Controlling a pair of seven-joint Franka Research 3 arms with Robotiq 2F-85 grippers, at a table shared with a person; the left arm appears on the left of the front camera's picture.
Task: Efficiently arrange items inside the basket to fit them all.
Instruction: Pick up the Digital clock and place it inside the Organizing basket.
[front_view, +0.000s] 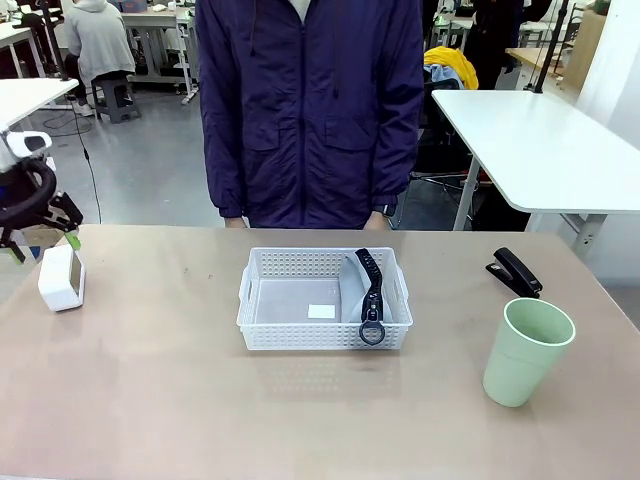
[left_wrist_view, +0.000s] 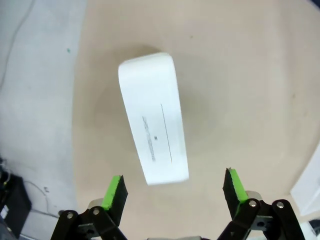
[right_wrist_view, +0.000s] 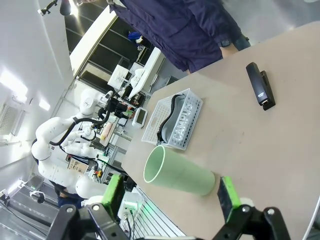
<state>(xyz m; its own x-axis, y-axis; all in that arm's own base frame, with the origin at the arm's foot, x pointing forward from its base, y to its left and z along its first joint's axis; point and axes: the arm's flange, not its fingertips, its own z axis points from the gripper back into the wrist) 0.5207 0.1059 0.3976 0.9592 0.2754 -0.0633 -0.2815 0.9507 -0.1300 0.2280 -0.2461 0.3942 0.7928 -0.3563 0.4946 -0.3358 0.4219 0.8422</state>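
The basket (front_view: 300, 335) sits mid-worktop (front_view: 150, 400), with the soft grey case (front_view: 352, 285) slumped at its right end and its ring hanging over the near rim. The cup (front_view: 527, 350) stands upright by the right edge. I judge it light and thin-walled, so I'd pinch it gently. My right fingers (right_wrist_view: 226, 196) are spread wide, aimed at it. The white box (front_view: 62, 278) by the left edge looks stiff and smooth. My left fingers (left_wrist_view: 116, 192) hang spread above it, so I'd clamp its long flat faces. The stapler (front_view: 514, 271) lies behind the cup.
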